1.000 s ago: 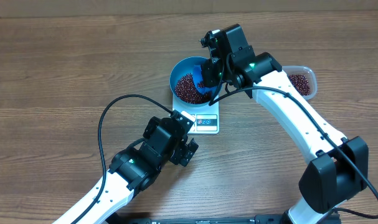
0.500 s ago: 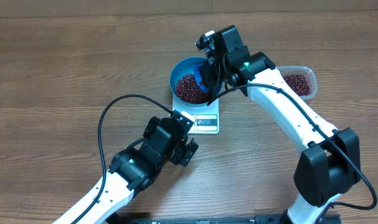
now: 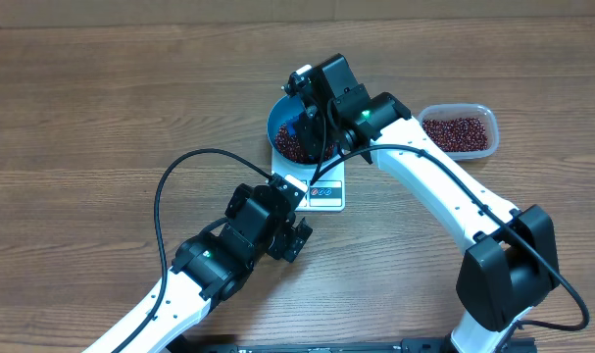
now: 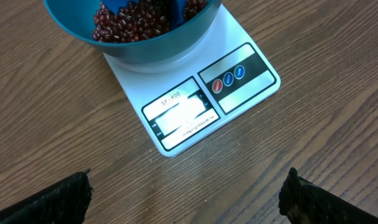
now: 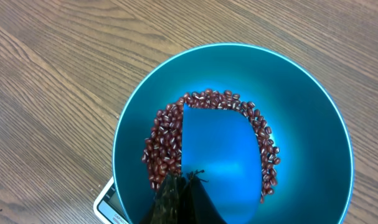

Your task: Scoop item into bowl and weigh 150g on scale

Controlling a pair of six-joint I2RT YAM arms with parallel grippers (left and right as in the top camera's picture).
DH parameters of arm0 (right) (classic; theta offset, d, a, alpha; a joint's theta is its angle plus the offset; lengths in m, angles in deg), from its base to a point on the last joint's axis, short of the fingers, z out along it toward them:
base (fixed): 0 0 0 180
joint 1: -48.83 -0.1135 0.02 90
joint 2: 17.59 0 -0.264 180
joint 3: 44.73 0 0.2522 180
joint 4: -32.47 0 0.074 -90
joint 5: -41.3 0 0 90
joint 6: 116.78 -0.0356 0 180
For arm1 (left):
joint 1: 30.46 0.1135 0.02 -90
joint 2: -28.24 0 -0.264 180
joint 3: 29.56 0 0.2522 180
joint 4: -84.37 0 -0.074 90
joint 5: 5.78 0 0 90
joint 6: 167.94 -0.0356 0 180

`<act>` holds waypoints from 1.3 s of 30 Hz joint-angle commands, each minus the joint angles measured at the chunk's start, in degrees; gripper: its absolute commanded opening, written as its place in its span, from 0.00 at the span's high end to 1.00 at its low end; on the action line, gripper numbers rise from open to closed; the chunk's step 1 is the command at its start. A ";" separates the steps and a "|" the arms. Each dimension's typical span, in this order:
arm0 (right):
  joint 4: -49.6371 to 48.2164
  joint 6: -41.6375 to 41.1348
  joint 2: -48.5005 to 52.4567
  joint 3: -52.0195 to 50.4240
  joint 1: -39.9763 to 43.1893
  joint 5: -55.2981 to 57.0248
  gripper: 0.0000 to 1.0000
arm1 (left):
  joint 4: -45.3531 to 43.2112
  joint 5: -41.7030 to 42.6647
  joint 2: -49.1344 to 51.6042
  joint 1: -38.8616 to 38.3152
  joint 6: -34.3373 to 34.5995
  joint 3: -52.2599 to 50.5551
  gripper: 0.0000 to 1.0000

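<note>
Beans [image 5: 160, 146] are the matter here: a dark red heap in the bottom of the blue bowl [image 5: 313, 162], which stands on the far end of the white scale [image 4: 245, 93]. Farthest left and nearest, the left gripper [image 4: 184, 199] hangs over the table [image 3: 101, 98] just on the near side of the scale. Its jaws are spread wide and hold nothing. Its camera looks down on the display [image 4: 179, 115], but glare whitens the window and no reading can be made out.

Over the bowl, the right gripper [image 5: 179, 196] is pinched tight on the end of the blue scoop [image 5: 220, 149]. The scoop runs straight out ahead of those fingers, its long axis across the middle of the bowl. Beans ring it on both sides and past its tip, and the face that shows looks bare of beans.

Well to the right, apart from the scale, lies the clear tub [image 3: 490, 116] holding more beans. The right arm is plainly the one placed for further scooping. I judge its next trip would be rightward to the tub if the weight falls short.
</note>
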 commanded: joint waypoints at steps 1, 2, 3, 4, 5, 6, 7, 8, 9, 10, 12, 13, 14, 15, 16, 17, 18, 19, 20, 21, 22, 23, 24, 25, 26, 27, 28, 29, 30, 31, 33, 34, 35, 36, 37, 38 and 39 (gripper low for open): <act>0.81 -2.08 -0.04 1.11 -0.02 0.07 0.96 | -0.22 -0.79 -0.39 0.31 -1.14 -0.68 0.00; 0.92 -2.47 -0.04 1.11 -0.02 -0.20 0.96 | -0.22 -0.79 -0.39 0.31 -1.14 -0.68 0.00; 1.07 -2.47 -0.04 1.11 0.00 -0.85 0.96 | -0.22 -0.76 -0.39 0.31 -1.11 -0.68 0.00; 1.03 -3.30 -0.04 1.11 0.02 -1.46 0.96 | -0.22 -0.79 -0.39 0.31 -1.14 -0.68 0.00; 0.81 -5.16 -0.04 1.14 0.02 -1.81 0.96 | -0.22 -0.79 -0.39 0.31 -1.11 -0.68 0.00; 0.81 -5.49 -0.04 1.14 0.02 -2.21 0.96 | -0.22 -0.79 -0.39 0.31 -1.14 -0.68 0.01; 0.81 -6.47 -0.04 1.14 0.07 -3.02 0.96 | -0.22 -0.79 -0.39 0.31 -1.14 -0.68 0.00; 0.81 -7.26 -0.04 1.14 0.20 -3.26 0.96 | -0.22 -0.79 -0.39 0.31 -1.14 -0.68 0.01; 0.83 -7.28 -0.04 1.14 0.28 -3.67 0.96 | -0.22 -0.79 -0.39 0.31 -1.11 -0.68 0.00; 0.81 -7.48 -0.04 1.14 0.57 -4.85 0.96 | -0.20 -0.79 -0.39 0.31 -1.14 -0.68 0.00; 0.76 -8.52 -0.04 1.14 1.53 -6.80 0.96 | -0.22 -0.79 -0.39 0.31 -1.14 -0.68 0.00; 0.76 -8.55 -0.04 1.14 1.99 -7.56 0.96 | -0.22 -0.79 -0.39 0.31 -1.14 -0.68 0.00; 0.76 -8.55 -0.04 1.14 2.43 -8.33 0.96 | -0.22 -0.79 -0.39 0.31 -1.14 -0.68 0.00; 0.57 -9.20 -0.04 1.14 3.41 -9.75 0.96 | -0.22 -0.79 -0.39 0.31 -1.14 -0.68 0.00; 0.44 -9.75 -0.04 1.14 3.89 -10.12 0.96 | -0.22 -0.79 -0.39 0.31 -1.14 -0.68 0.00; 0.35 -10.01 -0.04 1.14 4.63 -11.19 0.96 | -0.22 -0.79 -0.39 0.31 -1.11 -0.68 0.01; 0.35 -10.03 -0.04 1.14 5.38 -12.79 0.96 | -0.22 -0.79 -0.39 0.31 -1.14 -0.68 0.00; 0.33 -10.05 -0.04 1.14 6.32 -15.45 0.96 | -0.22 -0.79 -0.39 0.31 -1.14 -0.68 0.00; 0.31 -10.05 -0.04 1.14 6.78 -16.90 0.96 | -0.22 -0.79 -0.39 0.31 -1.14 -0.68 0.01; 0.20 -10.05 -0.04 1.14 7.39 -18.78 0.96 | -0.22 -0.79 -0.39 0.31 -1.14 -0.68 0.00; 0.11 -10.05 -0.04 1.14 7.98 -20.37 0.96 | -0.20 -0.79 -0.39 0.31 -1.14 -0.68 0.00; -0.09 -10.10 -0.04 1.14 8.63 -21.86 0.96 | -0.22 -0.79 -0.39 0.31 -1.14 -0.68 0.00; -0.33 -10.58 -0.04 1.14 9.27 -22.93 0.96 | -0.22 -0.76 -0.39 0.31 -1.11 -0.68 0.00; -0.48 -11.19 -0.04 1.14 9.70 -23.37 0.96 | -0.22 -0.79 -0.39 0.31 -1.14 -0.68 0.01; -0.57 -11.34 -0.04 1.14 9.90 -23.65 0.96 | -0.22 -0.79 -0.39 0.31 -1.11 -0.68 0.00; -0.81 -11.52 -0.04 1.14 10.67 -25.00 0.96 | -0.22 -0.79 -0.39 0.31 -1.14 -0.68 0.00; -0.90 -11.54 -0.04 1.14 10.93 -25.57 0.96 | -0.20 -0.79 -0.39 0.31 -1.14 -0.68 0.00; -1.11 -11.56 -0.04 1.14 11.43 -26.73 0.96 | -0.22 -0.79 -0.39 0.31 -1.11 -0.68 0.01; -1.33 -12.50 -0.04 1.14 12.13 -27.41 0.96 | -0.22 -0.79 -0.39 0.31 -1.14 -0.68 0.00; -1.53 -13.16 -0.04 1.14 12.70 -27.43 0.96 | -0.22 -0.79 -0.39 0.31 -1.14 -0.68 0.00; -1.57 -13.70 -0.04 1.14 13.84 -27.43 0.96 | -0.22 -0.79 -0.39 0.31 -1.14 -0.68 0.01; -1.57 -14.05 -0.04 1.14 14.12 -27.47 0.96 | -0.20 -0.76 -0.39 0.31 -1.14 -0.68 0.00; -1.62 -14.08 -0.04 1.14 14.99 -28.59 0.96 | -0.22 -0.79 -0.39 0.31 -1.14 -0.68 0.00; -1.66 -14.10 -0.04 1.14 15.63 -29.27 0.96 | -0.22 -0.76 -0.39 0.31 -1.14 -0.68 0.00; -1.66 -14.10 -0.04 1.14 16.11 -29.59 0.96 | -0.22 -0.79 -0.39 0.31 -1.14 -0.68 0.00; -1.62 -14.12 -0.04 1.14 16.52 -29.83 0.96 | -0.20 -0.79 -0.39 0.31 -1.14 -0.68 0.01; -1.55 -14.29 -0.04 1.14 17.18 -30.16 0.96 | -0.22 -0.79 -0.39 0.31 -1.14 -0.68 0.00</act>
